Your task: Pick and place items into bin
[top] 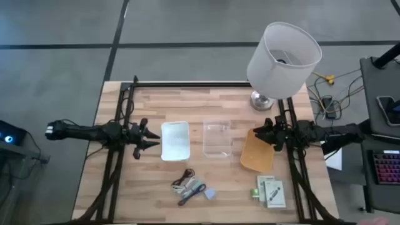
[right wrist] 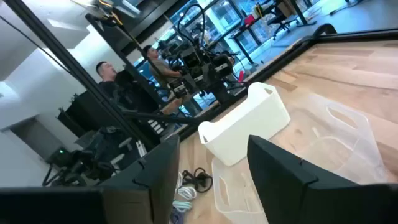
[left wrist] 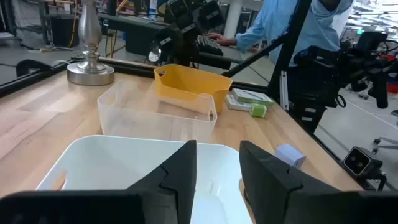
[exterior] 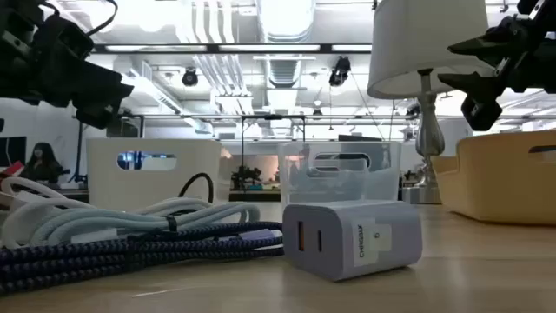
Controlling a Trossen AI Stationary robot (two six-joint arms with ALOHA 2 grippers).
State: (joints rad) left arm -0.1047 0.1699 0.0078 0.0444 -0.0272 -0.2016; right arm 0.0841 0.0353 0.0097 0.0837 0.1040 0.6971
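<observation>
The dark cable bundle (top: 187,186) lies on the near part of the table, and a lavender-blue block (top: 210,194) rests beside it. To their right lie a small green piece (top: 255,193) and flat white packets (top: 272,191). In the low view the block (exterior: 352,236) sits just to the right of the cables (exterior: 130,235). Three bins stand in a row: white (top: 175,140), clear (top: 217,139) and yellow (top: 257,151). My left gripper (top: 147,137) hovers open at the white bin's left side (left wrist: 217,174). My right gripper (top: 259,134) hovers open over the yellow bin's far edge (right wrist: 214,180).
A lamp with a white shade (top: 281,59) stands on its metal base (left wrist: 90,68) at the far right of the table. A person in a blue shirt (left wrist: 292,25) is beyond the table's right side. Bare wood lies between the bins and the near items.
</observation>
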